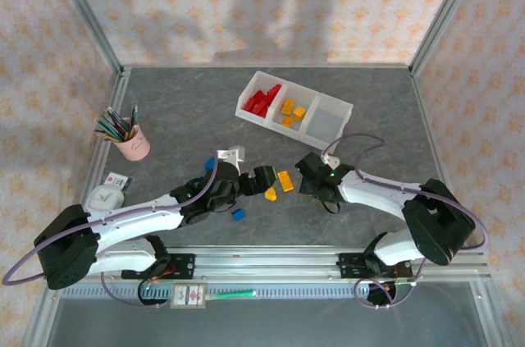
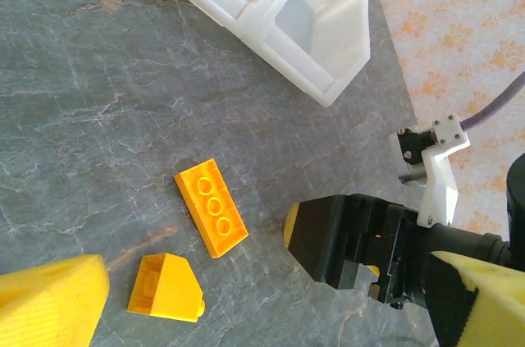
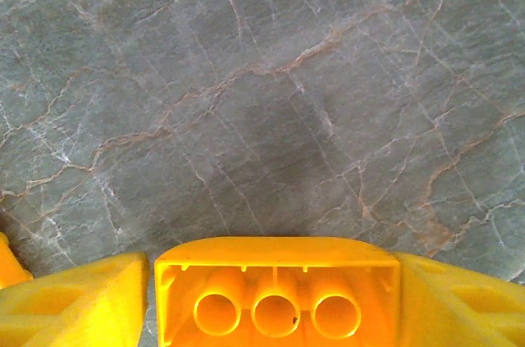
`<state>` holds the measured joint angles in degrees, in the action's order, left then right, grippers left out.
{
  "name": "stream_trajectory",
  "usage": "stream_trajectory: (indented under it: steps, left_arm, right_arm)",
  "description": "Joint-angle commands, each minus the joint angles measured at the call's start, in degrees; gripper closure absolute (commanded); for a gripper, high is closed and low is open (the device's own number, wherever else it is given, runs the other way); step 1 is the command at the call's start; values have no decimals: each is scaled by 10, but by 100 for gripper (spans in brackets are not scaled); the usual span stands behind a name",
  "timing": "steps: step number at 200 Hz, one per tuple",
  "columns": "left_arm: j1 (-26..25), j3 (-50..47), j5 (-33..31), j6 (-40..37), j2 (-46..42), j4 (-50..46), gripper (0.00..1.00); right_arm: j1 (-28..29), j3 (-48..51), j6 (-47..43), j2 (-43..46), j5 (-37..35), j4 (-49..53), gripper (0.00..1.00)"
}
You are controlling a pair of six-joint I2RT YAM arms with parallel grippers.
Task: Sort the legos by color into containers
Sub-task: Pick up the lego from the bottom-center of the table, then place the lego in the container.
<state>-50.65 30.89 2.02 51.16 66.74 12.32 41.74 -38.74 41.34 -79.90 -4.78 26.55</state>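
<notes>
**Right gripper** (image 3: pixel 276 308): clenched on one held orange brick (image 3: pixel 277 277). The brick sat squarely between the two yellow fingers, its hollow underside with three tubes turned towards the wrist camera. The grey veined table (image 3: pixel 262 101) lay beyond it.

**Left gripper** (image 2: pixel 262 306): fingers spread wide, with nothing gripped.

**Orange wedge** (image 2: pixel 164 285): lay on the table just beside the finger at the lower left of the left wrist view, not touching it.

**Flat orange brick** (image 2: pixel 212 207): lay hollow underside up on the table, just past the wedge. In the top view it was between the two grippers' tips and apart from both.

**Blue brick** (image 1: pixel 238 214): lay on the table close beside the left arm's wrist, on the side towards the arm bases.

**Tray** (image 1: pixel 328 120): stood at the far middle of the table, set at an angle and well apart from the left gripper, but close to the right one. Its left compartment held the red bricks (image 1: pixel 262 102). Its middle compartment held the sorted orange bricks (image 1: pixel 292 111).

**Pink pencil cup** (image 1: pixel 131 144): stood upright at the left of the table, well apart from the tray.
</notes>
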Motion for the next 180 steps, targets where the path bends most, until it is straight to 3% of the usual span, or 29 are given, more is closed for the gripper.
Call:
stream_trajectory:
  steps: [1,60,109,180]
  left_arm:
    - [-4,2,-18,1,2,15,1]
    - [-3,4,-18,-4,-2,16,1]
    - [7,28,-52,-31,-25,-36,1]
    - [83,63,-38,-68,-49,-76,1]
  right_arm:
    - [3,-3,-4,-10,-25,-1,30]
    - [3,-27,-26,3,-33,10,37]
    - [-14,-117,-76,8,-53,25,37]
    - [-93,-331,-177,-154,-23,-38,36]
